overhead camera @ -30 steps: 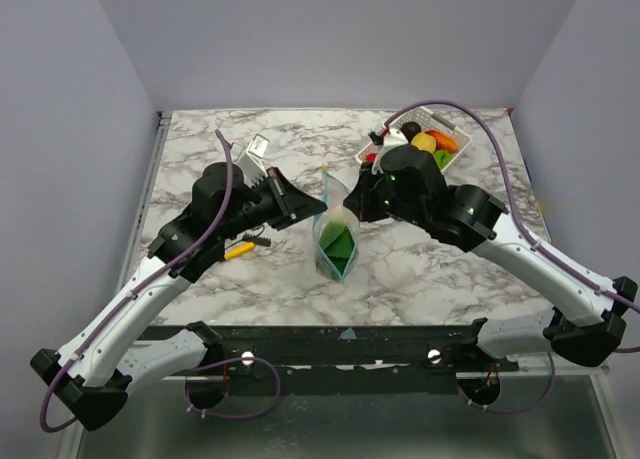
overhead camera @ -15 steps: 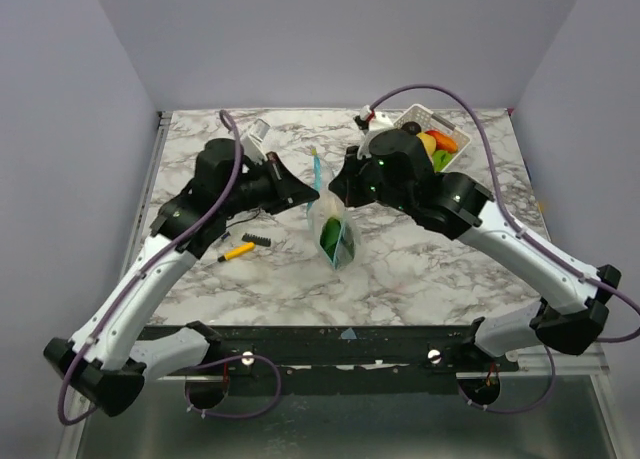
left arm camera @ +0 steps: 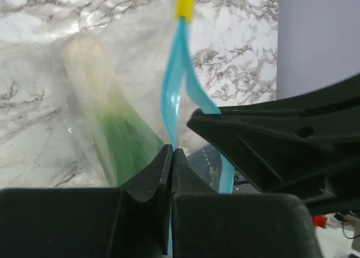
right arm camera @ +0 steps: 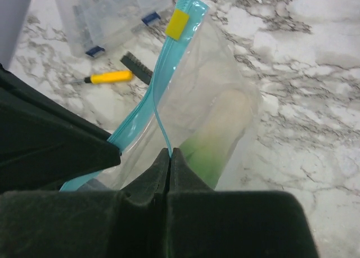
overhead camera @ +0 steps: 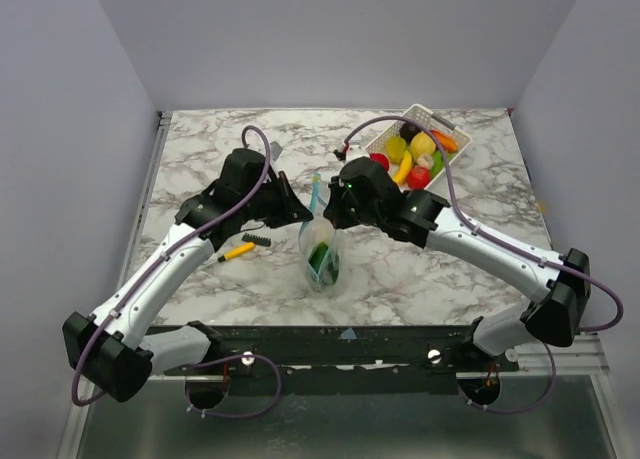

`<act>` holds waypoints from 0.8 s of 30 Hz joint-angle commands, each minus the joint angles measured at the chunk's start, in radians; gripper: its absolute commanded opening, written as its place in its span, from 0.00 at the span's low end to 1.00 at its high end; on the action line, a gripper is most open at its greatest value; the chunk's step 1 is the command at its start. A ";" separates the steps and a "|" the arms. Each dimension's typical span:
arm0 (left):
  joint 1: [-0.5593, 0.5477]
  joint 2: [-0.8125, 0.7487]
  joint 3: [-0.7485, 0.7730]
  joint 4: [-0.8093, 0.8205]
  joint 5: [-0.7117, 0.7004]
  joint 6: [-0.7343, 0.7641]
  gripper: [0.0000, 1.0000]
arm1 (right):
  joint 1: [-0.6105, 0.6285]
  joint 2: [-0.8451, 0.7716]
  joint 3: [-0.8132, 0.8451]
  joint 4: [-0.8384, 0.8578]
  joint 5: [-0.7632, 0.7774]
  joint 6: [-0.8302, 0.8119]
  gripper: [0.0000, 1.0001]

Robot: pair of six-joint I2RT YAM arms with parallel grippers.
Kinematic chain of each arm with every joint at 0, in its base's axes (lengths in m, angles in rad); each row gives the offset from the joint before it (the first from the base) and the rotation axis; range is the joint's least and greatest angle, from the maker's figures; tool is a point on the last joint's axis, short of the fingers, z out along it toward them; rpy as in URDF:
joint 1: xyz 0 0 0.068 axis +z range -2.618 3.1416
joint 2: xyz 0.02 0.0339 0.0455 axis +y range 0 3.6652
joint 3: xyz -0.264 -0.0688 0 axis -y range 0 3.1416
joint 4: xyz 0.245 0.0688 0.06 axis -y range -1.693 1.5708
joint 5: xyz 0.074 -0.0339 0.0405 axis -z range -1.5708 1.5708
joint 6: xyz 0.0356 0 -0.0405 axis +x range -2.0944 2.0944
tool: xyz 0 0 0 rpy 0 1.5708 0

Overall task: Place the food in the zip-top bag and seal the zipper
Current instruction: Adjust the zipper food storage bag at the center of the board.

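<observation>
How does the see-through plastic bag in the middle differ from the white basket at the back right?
The clear floppy plastic bag is held upright, its light blue strip pinched by the left hand and the right hand; the white plastic basket stands untouched on the marble table. The bag shows mostly green food; the basket is piled with red, yellow, orange and dark purple toy pieces. Both hold toy food.

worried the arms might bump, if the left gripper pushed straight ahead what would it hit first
Beyond the zipper that the left gripper pinches, likely the right gripper facing it close by; depth is hard to judge.
</observation>
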 commanded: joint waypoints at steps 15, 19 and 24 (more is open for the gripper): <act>-0.085 0.020 0.312 -0.316 -0.277 0.401 0.64 | -0.003 0.005 0.172 0.034 -0.046 0.048 0.00; -0.119 0.048 0.308 -0.318 -0.289 0.397 0.61 | -0.003 0.009 0.176 0.042 -0.044 0.054 0.00; -0.133 0.041 0.271 -0.267 -0.232 0.377 0.40 | -0.003 0.010 0.172 0.037 -0.032 0.057 0.00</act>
